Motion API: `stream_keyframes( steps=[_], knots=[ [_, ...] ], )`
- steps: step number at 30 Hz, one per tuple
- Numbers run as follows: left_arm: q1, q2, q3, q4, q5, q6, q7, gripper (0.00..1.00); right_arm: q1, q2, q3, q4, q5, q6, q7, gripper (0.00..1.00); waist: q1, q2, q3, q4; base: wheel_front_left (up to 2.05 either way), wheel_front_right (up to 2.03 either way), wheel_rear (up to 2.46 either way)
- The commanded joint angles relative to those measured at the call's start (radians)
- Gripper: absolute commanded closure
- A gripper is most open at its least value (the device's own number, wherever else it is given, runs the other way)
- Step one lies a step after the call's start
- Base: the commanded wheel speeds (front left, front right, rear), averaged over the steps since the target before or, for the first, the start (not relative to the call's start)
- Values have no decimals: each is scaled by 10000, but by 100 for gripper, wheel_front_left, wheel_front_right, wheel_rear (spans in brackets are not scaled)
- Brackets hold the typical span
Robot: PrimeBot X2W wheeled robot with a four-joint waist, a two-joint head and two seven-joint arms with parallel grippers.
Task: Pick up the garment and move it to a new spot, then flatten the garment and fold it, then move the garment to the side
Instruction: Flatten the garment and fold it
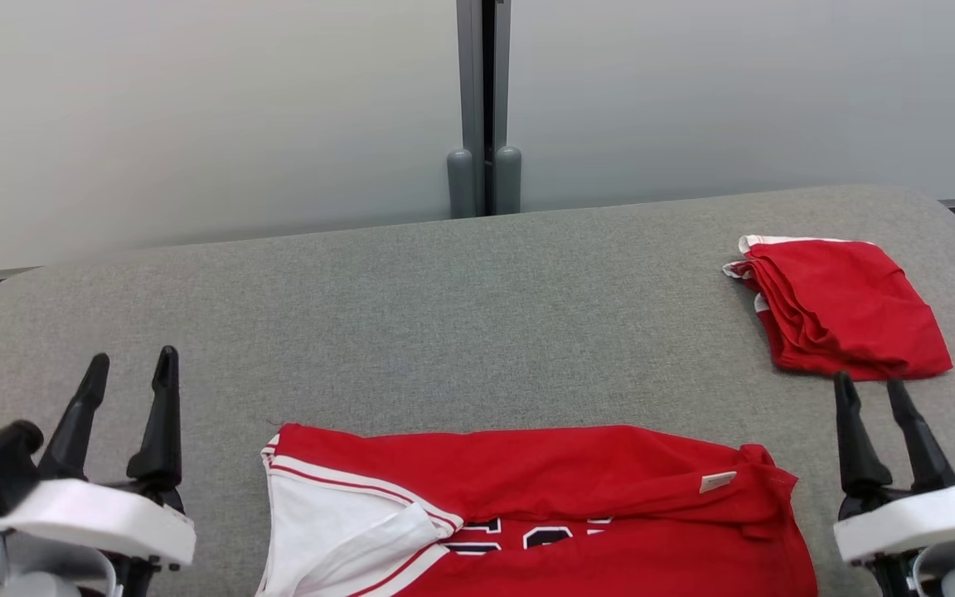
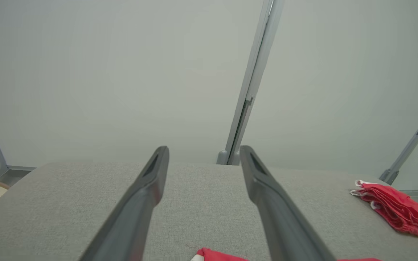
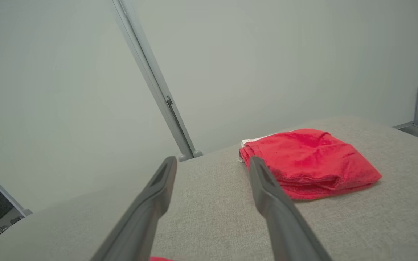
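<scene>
Red white-trimmed jersey (image 1: 544,497), rumpled, lay between spread, empty jaws, reachable by both; folded red garment (image 1: 846,307) sat aside, far right.

Tabletop (image 1: 477,315) is presenting as matt grey woven cloth, slightly rough; garment (image 1: 577,477) is reading as soft red fabric (white trim too).

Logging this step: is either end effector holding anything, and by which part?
Nothing is held. The left end effector and right end effector are both open, apart from the red jersey and the folded red garment.
</scene>
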Motion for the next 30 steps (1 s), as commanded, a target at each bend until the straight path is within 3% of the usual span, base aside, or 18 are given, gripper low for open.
stream_keyframes(
  steps=[1,5,11,19,30],
  knots=[
    [401,-281,314,-32,285,-82,-31,0,215,122,-79,-87,-186,-4,138,0,0,0,18,-3,0,0,0],
    [1226,-1203,1113,-21,1099,-463,-22,0,654,465,-280,-141,-493,-4,577,0,0,0,72,17,0,0,0],
    [1490,-1782,1454,183,1612,-998,-24,0,696,705,-498,-201,-790,-4,1151,0,0,0,111,46,0,0,0],
    [1311,-2100,1389,526,1873,-1353,-24,0,517,1116,-1046,719,-1325,-4,3331,0,0,0,150,161,0,0,0],
    [1143,-2189,1165,688,1926,-1433,41,0,232,1659,-1962,2161,-1275,-4,4288,0,0,0,384,451,0,0,0]
  ],
)
